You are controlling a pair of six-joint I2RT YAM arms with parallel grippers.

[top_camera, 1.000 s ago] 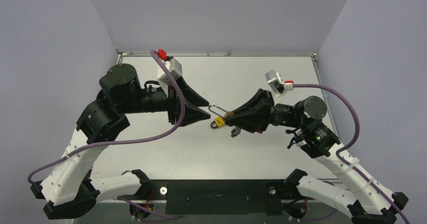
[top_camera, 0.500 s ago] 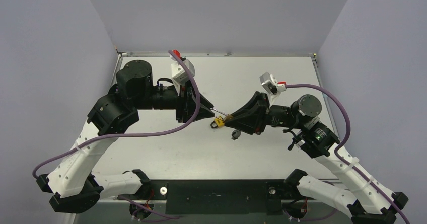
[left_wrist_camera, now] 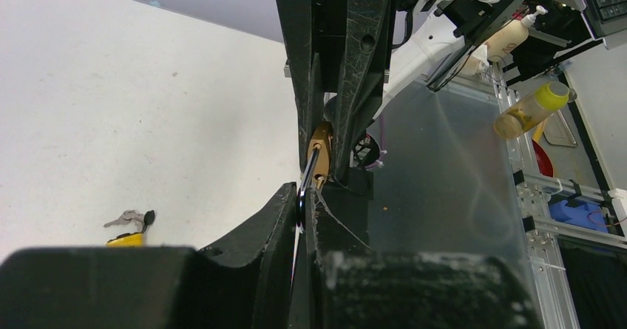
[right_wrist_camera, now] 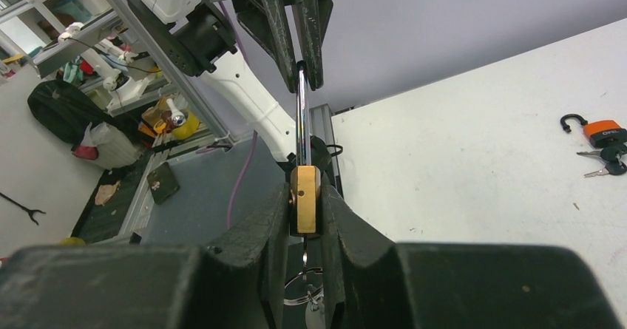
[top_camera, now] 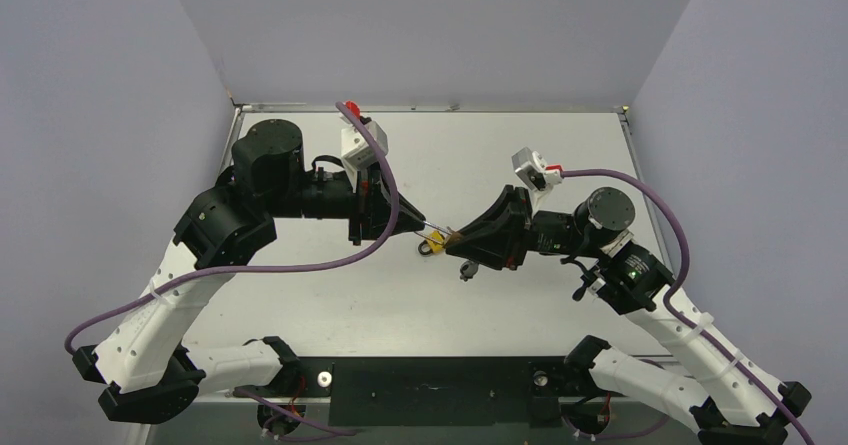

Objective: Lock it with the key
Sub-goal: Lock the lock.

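**Gently now: close the shackle straight along its own line**

Your right gripper is clamped narrow around the brass padlock, held in the air between the two arms above the middle of the table. Your left gripper is pinched down on the far end of the shackle.

The lock's long axis runs from one gripper to the other, with the shackle pointing at the left arm. The body's bottom faces back into the right fingers, where the key ring hangs.

Push the two hands together along that axis only. Any sideways drift will likely bind the shackle leg or twist the body in the pads. Whether the key sits in the keyway can't be seen. Stay above the yellow padlock lying just below.
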